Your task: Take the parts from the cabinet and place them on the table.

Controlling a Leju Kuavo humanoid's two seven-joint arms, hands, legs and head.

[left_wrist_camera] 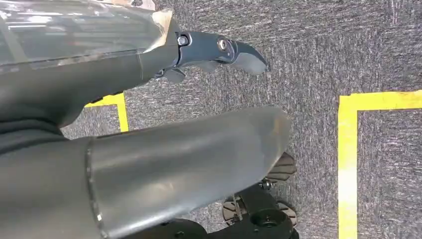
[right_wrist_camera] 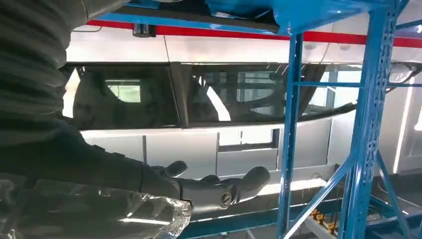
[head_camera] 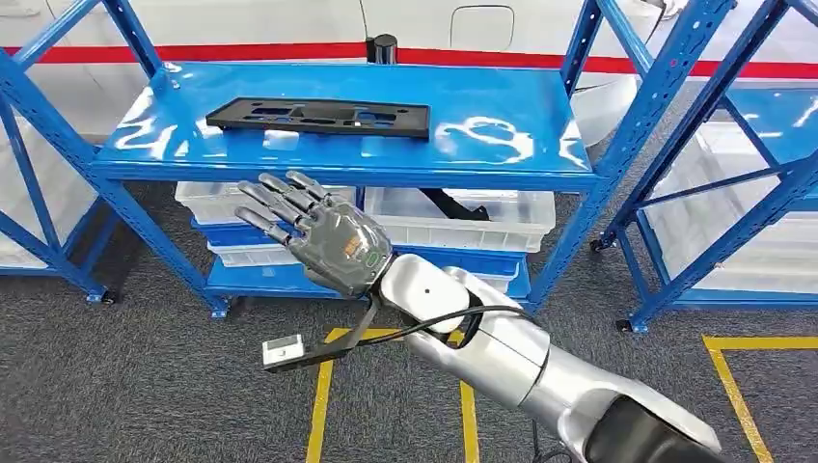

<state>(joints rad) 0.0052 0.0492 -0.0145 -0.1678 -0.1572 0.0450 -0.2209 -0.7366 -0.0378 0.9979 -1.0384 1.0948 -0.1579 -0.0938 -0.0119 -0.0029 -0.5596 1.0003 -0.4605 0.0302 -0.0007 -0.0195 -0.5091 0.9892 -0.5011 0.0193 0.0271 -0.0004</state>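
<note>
Head view shows you the right hand (head_camera: 323, 236) raised in front of the blue rack (head_camera: 338, 174), fingers spread and extended toward the shelf edge, holding nothing. You see its silver arm (head_camera: 502, 352) enter from the lower right, with a cable and a small white module (head_camera: 282, 351) hanging below the wrist. The black part (head_camera: 318, 117) lies flat on the top shelf (head_camera: 502, 106), above and beyond the hand and apart from it. Below the shelf you see clear bins (head_camera: 463, 217) on the lower level. A second blue rack (head_camera: 733, 145) stands to the right. Yellow tape (head_camera: 323, 395) marks the grey carpet. Right wrist view shows you the hand's fingers (right_wrist_camera: 234, 186) stretched out with nothing between them, beside a blue upright (right_wrist_camera: 290, 134). Left wrist view shows you the left hand (left_wrist_camera: 164, 89) over grey carpet (left_wrist_camera: 318, 59) with yellow tape; its thumb and one finger show with nothing in them, yet you cannot tell how wide it is.
</note>
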